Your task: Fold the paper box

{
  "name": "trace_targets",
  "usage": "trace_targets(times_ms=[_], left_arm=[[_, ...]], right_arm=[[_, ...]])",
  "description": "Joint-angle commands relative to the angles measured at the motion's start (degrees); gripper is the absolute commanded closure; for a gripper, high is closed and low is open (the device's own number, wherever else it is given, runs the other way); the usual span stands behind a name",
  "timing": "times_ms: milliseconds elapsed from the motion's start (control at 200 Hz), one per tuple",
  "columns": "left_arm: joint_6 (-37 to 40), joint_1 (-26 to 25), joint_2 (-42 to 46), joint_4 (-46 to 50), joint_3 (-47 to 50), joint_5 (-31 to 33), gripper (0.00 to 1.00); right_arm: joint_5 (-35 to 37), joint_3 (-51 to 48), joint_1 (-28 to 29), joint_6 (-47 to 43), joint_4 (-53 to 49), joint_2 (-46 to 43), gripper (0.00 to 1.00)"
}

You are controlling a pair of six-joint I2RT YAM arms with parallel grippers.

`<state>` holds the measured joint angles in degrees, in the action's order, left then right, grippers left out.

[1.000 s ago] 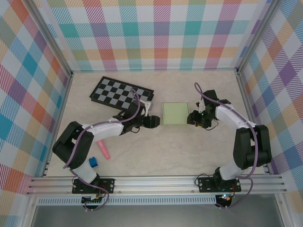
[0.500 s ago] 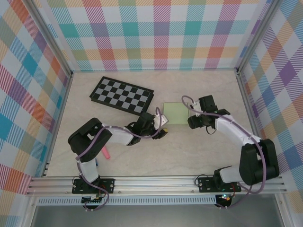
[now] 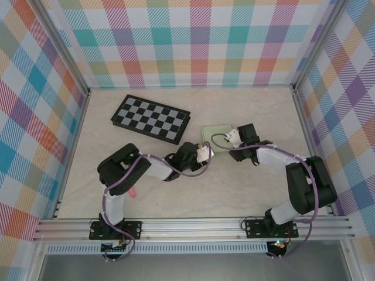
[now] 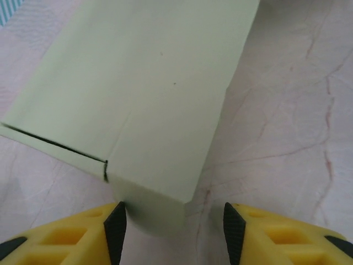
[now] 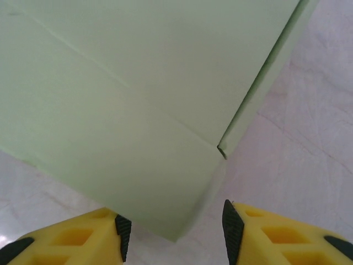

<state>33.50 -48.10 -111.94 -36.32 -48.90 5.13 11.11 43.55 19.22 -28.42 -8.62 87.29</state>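
Now left gripper (image 4: 171,221) and right gripper (image 5: 172,226) have converged on the paper box (image 3: 216,133); both spread astride corners.

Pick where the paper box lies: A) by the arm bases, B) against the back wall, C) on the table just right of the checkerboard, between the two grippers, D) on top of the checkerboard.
C: the paper box lies on the table just right of the checkerboard, with the open left gripper and open right gripper at its near corners.
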Motion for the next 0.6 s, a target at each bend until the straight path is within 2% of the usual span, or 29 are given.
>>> trace_targets(times_ms=[0,275,400,595], left_arm=[[0.0,-0.3,-0.7,-1.8,-2.0,3.7,0.52],[-3.1,0.4,-1.7,1.0,-5.3,7.7,0.52],[-3.6,0.3,-1.9,1.8,-6.1,7.6,0.52],[-4.3,0.5,-2.3,2.1,-6.8,8.8,0.52]], right_arm=[[3.7,-0.4,0.2,-0.8,5.5,1.3,0.54],[6.5,2.4,-0.4,1.9,4.5,5.4,0.59],[6.1,4.4,-0.3,2.0,3.5,7.2,0.69],[2.8,4.6,-0.3,5.4,5.1,5.7,0.79]])
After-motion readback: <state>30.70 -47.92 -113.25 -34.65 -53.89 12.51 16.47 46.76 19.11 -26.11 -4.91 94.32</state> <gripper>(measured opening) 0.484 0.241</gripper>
